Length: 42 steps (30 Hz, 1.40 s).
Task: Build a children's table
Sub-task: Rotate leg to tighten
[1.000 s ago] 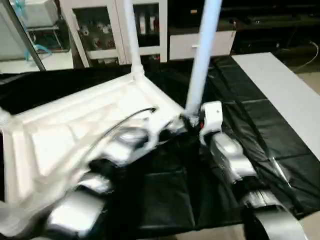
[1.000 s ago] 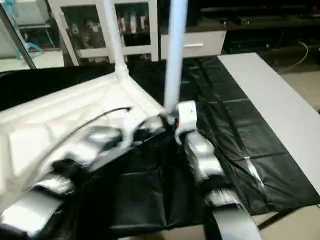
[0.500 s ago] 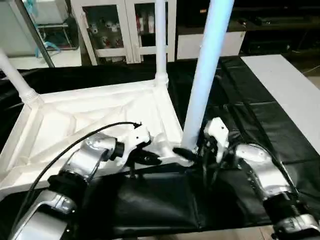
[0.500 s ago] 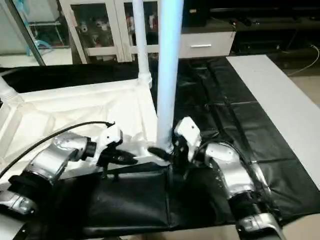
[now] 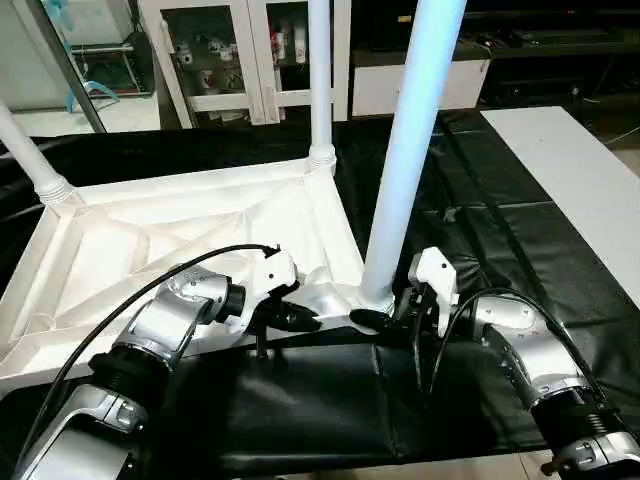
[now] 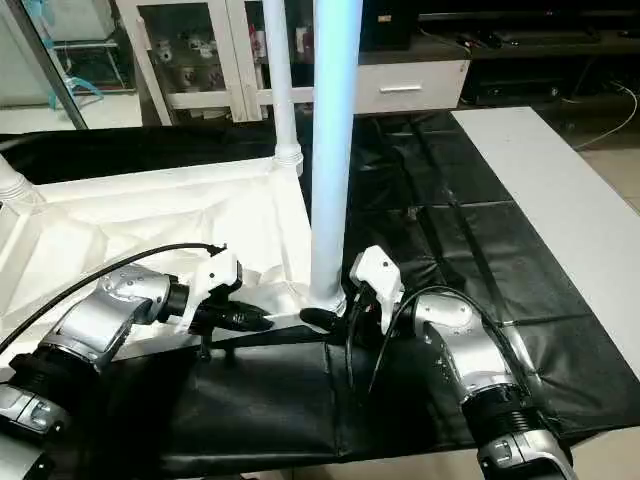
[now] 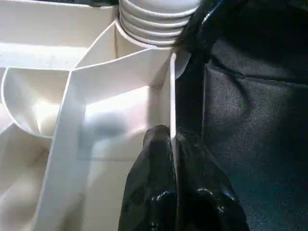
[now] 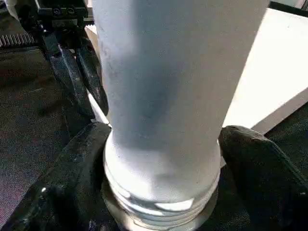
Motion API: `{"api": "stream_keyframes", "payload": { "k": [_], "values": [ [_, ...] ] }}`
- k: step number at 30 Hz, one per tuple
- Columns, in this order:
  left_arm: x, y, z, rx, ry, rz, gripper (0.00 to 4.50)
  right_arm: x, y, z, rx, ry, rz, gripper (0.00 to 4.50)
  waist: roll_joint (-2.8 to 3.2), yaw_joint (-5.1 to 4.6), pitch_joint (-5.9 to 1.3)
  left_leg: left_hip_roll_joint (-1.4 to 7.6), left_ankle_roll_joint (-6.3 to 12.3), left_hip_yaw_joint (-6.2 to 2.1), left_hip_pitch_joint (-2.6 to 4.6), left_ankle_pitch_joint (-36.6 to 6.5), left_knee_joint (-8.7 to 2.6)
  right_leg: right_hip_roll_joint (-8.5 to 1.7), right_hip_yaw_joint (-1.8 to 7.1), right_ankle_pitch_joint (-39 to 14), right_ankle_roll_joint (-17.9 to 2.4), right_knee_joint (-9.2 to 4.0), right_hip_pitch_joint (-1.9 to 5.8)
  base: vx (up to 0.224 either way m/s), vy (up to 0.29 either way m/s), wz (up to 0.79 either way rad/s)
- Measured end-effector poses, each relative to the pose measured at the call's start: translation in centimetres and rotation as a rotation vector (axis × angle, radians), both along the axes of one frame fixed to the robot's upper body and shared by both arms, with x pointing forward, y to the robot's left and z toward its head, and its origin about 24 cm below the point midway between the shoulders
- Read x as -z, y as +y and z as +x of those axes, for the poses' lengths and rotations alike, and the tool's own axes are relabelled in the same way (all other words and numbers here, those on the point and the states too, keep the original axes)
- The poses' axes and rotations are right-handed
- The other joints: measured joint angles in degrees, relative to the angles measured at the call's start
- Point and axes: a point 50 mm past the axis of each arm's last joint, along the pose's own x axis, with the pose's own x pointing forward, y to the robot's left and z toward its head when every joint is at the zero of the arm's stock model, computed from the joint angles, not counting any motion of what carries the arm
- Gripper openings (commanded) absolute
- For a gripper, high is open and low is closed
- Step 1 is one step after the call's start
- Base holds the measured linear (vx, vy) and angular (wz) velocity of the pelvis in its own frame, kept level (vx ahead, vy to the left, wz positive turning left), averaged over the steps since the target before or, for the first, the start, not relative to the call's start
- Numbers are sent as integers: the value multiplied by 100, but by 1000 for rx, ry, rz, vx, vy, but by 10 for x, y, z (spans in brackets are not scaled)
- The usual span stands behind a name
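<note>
The white tabletop [image 5: 180, 230] lies upside down on the black-covered work table, ribs up. Three white legs stand in its corner sockets: far left [image 5: 30, 155], far right [image 5: 320, 80] and near right [image 5: 415, 150]. My right gripper [image 5: 378, 308] holds the near right leg just above its threaded base [image 8: 159, 192], one black finger [image 8: 72, 168] on each side, pressed against it. My left gripper [image 5: 305, 320] is shut on the tabletop's thin near rim [image 7: 172, 96], a short way left of that socket.
A black cable [image 5: 150, 280] loops from my left forearm over the tabletop. A white board [image 5: 570, 170] lies along the right side of the black cover [image 5: 500, 240]. White glass-door cabinets [image 5: 240, 50] stand behind the work table.
The whole view has swung and steadied since a second ago. My right gripper has stayed at about the same height around the near leg's base. The left gripper keeps its pinch on the rim.
</note>
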Motion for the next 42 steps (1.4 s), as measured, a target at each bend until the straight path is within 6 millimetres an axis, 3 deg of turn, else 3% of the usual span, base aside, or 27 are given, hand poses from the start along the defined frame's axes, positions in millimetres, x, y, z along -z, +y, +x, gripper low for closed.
{"api": "stream_keyframes", "payload": {
  "k": [8, 17, 22, 26, 31, 39, 40, 42],
  "values": [
    [-1, 0, 0, -2, 3, 3, 0, 0, 2, -1, -13, 5, 8, 280, -2, 0, 1, 1, 5, 0, -3, 2, 10, 0, 0, 0, 0, 9, -3, 0, 0, 0],
    [-1, 4, 0, -13, 8, 18, 0, 4, 7, 0, 9, 13, 32, 273, -11, -18, -3, 6, 8, -1, -2, 4, 25, 2, 0, 0, 0, 24, -3, 0, 0, 0],
    [1, -9, 15, -148, -59, 30, 0, 11, 22, 17, 260, 7, 76, 273, -17, -124, -3, 5, -1, -3, 22, 1, 38, 1, 4, 19, -26, 27, 21, 0, 0, 0],
    [3, -52, 38, -377, -85, 22, 0, 13, 28, 46, 653, 35, 97, 272, -12, -145, 3, -5, -2, -1, 52, 1, 40, -5, 11, 28, -37, -7, 61, 0, 0, 0],
    [4, -85, 44, -522, -108, 6, 0, 7, 30, 65, 908, 44, 70, 272, 16, -192, -14, -20, 1, 1, 57, 0, 40, -20, 10, 44, -47, -14, 76, 0, 0, 0],
    [4, -90, 47, -532, -142, 2, 0, 6, 33, 70, 961, 29, 79, 272, 26, -126, -20, -13, 3, -5, 50, 1, 24, -20, -10, 27, -19, -13, 69, 0, 0, 0],
    [4, -88, 47, -524, -140, 2, 0, 6, 34, 69, 952, 26, 86, 328, 26, -129, -19, -13, 4, -5, 49, 1, 24, -20, -10, 27, -19, -14, 68, 0, 0, 0],
    [3, -81, 48, -501, -145, 1, 0, 6, 36, 67, 910, 17, 114, 342, 25, -157, -18, -11, 3, -4, 47, 1, 18, -17, -7, 27, -19, -12, 58, 0, 0, 0]
  ]
}}
